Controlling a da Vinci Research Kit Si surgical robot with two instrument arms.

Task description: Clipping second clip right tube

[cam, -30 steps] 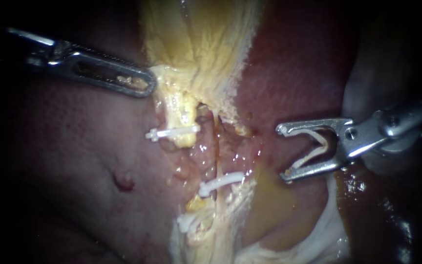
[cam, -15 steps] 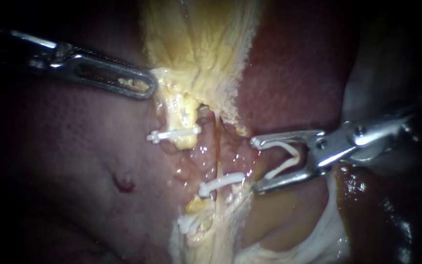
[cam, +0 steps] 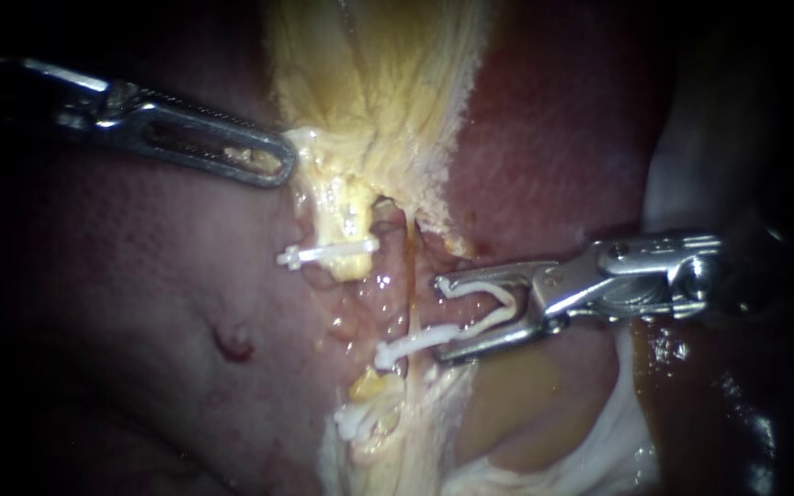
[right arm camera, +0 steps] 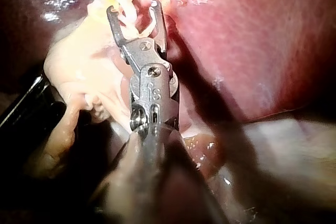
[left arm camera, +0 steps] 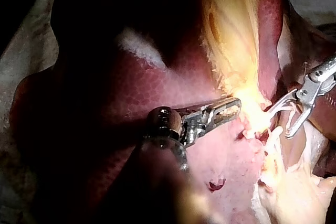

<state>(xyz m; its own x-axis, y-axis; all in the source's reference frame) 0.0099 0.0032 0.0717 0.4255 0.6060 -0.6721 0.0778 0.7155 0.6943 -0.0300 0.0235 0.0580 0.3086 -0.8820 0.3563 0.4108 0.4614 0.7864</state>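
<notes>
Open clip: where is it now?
Open clip: endoscope view, right of centre, in the right instrument, just right of the right tube, above its closed clip.

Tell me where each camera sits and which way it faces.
Endoscope view: close over the liver, facing the right tube; left instrument enters from left, right instrument from right, carrying an open clip.
Left wrist view: on the left arm, looking along its own instrument toward the liver.
Right wrist view: on the right arm, looking along its own instrument toward the tube.
Shared: all show the open clip.
</notes>
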